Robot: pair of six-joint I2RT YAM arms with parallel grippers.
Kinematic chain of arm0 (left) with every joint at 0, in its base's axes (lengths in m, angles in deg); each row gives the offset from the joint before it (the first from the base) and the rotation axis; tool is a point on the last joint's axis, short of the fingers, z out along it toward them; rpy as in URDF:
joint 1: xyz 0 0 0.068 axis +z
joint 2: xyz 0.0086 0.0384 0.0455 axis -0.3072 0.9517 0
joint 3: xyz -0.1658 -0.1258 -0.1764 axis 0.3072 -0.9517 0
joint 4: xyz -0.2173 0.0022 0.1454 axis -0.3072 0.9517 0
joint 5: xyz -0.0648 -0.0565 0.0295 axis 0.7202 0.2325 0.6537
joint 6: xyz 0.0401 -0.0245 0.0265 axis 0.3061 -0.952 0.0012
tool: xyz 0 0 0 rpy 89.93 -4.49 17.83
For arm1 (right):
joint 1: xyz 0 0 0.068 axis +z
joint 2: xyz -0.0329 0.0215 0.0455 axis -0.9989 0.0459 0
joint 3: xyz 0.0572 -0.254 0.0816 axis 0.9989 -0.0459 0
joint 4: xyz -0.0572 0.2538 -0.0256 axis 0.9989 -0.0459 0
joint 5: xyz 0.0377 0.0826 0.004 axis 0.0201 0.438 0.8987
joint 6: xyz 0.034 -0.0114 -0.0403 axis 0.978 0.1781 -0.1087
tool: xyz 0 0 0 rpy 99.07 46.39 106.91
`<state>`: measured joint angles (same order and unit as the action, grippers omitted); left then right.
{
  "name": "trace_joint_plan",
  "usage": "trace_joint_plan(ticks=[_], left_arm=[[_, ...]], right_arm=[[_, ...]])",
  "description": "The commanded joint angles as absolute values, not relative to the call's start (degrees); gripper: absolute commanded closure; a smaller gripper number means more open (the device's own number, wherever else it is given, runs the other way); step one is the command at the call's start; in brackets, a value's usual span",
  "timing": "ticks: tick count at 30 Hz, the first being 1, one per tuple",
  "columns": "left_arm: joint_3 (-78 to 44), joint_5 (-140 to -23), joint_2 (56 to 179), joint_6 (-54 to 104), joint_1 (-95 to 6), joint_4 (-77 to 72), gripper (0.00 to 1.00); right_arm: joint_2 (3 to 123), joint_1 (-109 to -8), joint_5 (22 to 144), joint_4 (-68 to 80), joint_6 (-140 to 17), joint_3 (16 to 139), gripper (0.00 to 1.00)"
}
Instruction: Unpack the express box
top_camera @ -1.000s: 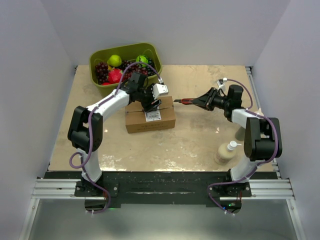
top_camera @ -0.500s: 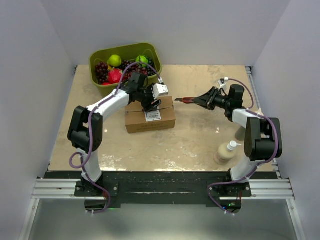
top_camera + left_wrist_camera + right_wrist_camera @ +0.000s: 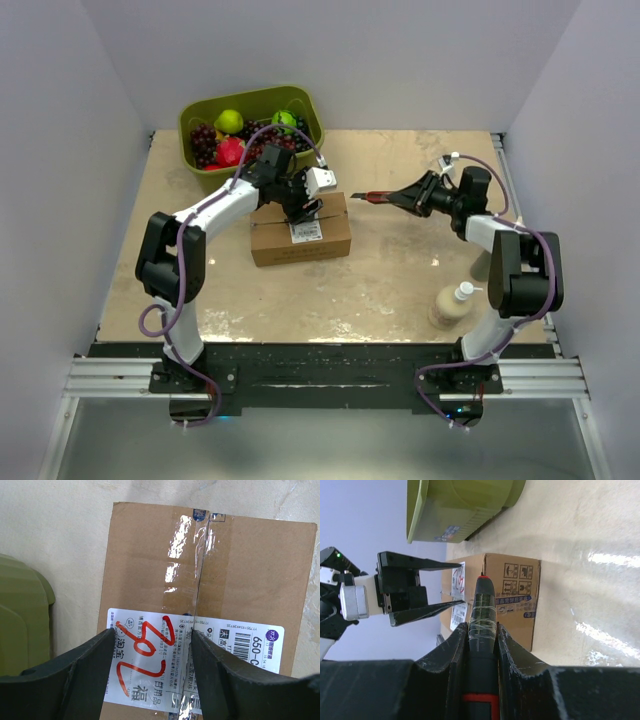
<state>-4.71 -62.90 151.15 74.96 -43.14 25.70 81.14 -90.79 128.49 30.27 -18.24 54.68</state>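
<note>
The express box (image 3: pixel 300 238) lies in the middle of the table with its flaps down, clear tape along the seam (image 3: pixel 200 565) and a white label with red marks (image 3: pixel 150 655). My left gripper (image 3: pixel 300 212) hangs open just over the label (image 3: pixel 152 632), one finger on each side of the red marks, holding nothing. My right gripper (image 3: pixel 418 197) is shut on a black cutter with a red tip (image 3: pixel 484 600). The cutter (image 3: pixel 375 197) points left at the box's right end (image 3: pixel 512 587), a short gap away. The left gripper's fingers (image 3: pixel 427 611) also show in the right wrist view.
An olive-green bin (image 3: pixel 252 105) of fruit stands at the back left, just behind the box (image 3: pixel 22 615). A small bottle with a white cap (image 3: pixel 452 305) stands near the right arm's base. White walls close in the table on three sides.
My right gripper and the cutter have shifted slightly toward the far side. The left arm and the box have not moved.
</note>
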Motion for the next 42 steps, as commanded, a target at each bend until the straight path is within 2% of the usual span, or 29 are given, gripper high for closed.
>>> trace_joint_plan(ticks=[1,5,13,20,42], left_arm=[[-6.5,-66.9,155.2,76.2,-43.3,32.8,0.33],[-6.5,-67.0,155.3,76.2,-43.5,32.9,0.33],[-6.8,-67.1,155.1,76.2,-43.5,33.0,0.33],[-6.8,-67.1,155.1,76.3,-43.5,33.0,0.33],[-7.4,-67.0,154.9,76.5,-43.5,33.1,0.33]], right_arm=[[81.3,-89.3,130.8,30.9,-19.4,55.3,1.0],[81.6,-88.4,129.8,25.1,-23.0,56.9,1.0],[82.1,-88.3,129.8,26.2,-22.7,57.0,1.0],[80.1,-88.8,128.8,33.4,-18.1,55.4,1.0],[80.6,-89.7,128.9,29.4,-21.5,55.2,1.0]])
